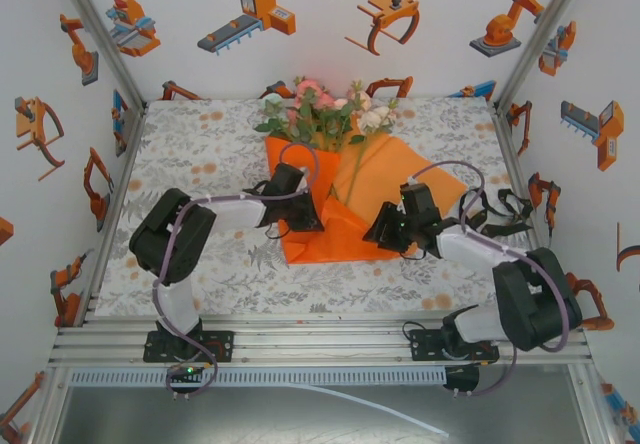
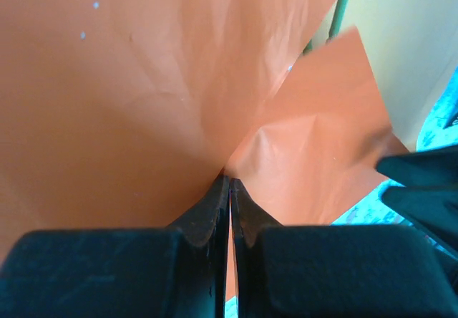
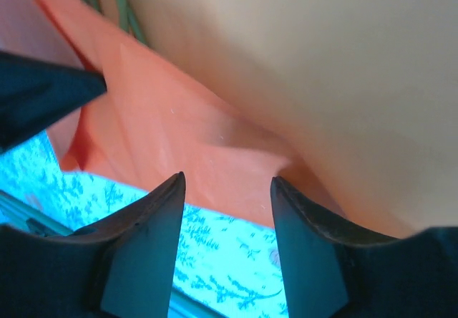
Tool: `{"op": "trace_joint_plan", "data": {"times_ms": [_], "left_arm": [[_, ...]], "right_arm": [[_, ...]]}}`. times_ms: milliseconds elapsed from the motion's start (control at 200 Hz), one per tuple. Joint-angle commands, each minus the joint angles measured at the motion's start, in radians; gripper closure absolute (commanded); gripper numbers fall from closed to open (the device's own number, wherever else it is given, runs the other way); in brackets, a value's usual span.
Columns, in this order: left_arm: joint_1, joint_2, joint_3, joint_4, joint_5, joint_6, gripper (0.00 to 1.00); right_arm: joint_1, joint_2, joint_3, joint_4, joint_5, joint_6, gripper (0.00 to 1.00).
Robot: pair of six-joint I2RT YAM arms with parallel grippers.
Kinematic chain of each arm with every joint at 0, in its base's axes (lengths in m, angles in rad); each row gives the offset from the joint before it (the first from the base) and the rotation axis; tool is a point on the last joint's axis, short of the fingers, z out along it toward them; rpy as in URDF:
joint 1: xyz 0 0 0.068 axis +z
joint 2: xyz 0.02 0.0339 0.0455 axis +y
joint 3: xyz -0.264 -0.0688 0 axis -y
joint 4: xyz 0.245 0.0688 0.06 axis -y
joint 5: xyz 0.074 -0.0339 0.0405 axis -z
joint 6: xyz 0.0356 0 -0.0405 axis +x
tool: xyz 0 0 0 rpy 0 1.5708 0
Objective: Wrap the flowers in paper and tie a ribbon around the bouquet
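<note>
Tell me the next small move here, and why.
Probably the right gripper should ease forward and close on the near edge of the paper. Its jaws stand open just at that edge, pinching nothing, while the left gripper is already shut on a fold of it, and the stems lie exposed on top.

Twin arms: black and white build.
Left arm (image 1: 180, 234) and right arm (image 1: 525, 304) carry bulky black joint housings, white links and looping purple-grey cables (image 1: 163, 264); left gripper (image 2: 230, 185) and right gripper (image 3: 225, 189) have matte black tapered fingers (image 3: 147, 239).
</note>
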Motion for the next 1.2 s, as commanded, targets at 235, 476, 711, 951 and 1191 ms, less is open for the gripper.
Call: {"op": "trace_joint_plan", "data": {"times_ms": [235, 476, 711, 951, 1191], "left_arm": [[-0.003, -0.148, -0.032, 0.060, 0.072, 0.041, 0.74], [0.000, -0.278, 0.005, 0.007, 0.015, 0.072, 0.69], [0.017, -0.354, -0.046, -0.099, -0.161, 0.142, 0.69], [0.020, -0.332, -0.122, -0.040, -0.133, 0.111, 0.69], [0.023, -0.261, -0.154, 0.062, -0.038, 0.046, 0.69]], "right_arm": [[-0.020, -0.289, 0.021, -0.277, 0.330, -0.123, 0.12], [-0.020, -0.359, -0.089, -0.299, 0.199, -0.070, 0.11], [-0.020, -0.360, -0.172, -0.168, 0.179, -0.022, 0.12], [-0.021, -0.329, -0.246, -0.019, 0.215, 0.056, 0.21], [-0.021, -0.331, -0.286, 0.020, 0.226, 0.099, 0.47]]}}
